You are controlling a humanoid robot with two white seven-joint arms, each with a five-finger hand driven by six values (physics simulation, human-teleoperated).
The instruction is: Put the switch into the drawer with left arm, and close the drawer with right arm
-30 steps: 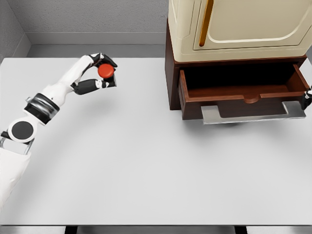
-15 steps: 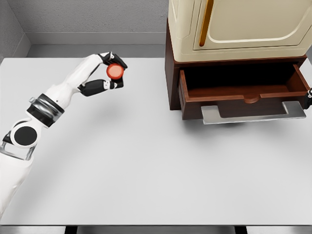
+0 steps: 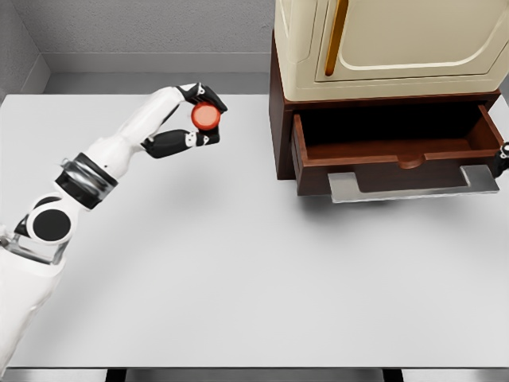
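My left hand is raised over the back left of the table, fingers curled around a round red switch. It hangs to the left of the open brown wooden drawer, well short of its left wall. The drawer sticks out from the base of the cabinet and has a flat grey handle along its front. Its inside is dark and looks bare. Only a dark bit of my right hand shows at the picture's right edge, beside the drawer's right front corner.
A cream cabinet with a gold handle stands on the brown base at the back right. The white table stretches wide in front. A grey wall runs behind it.
My left arm has carried the red switch to the right and slightly up, closer to the drawer. The drawer and the right hand have stayed put.
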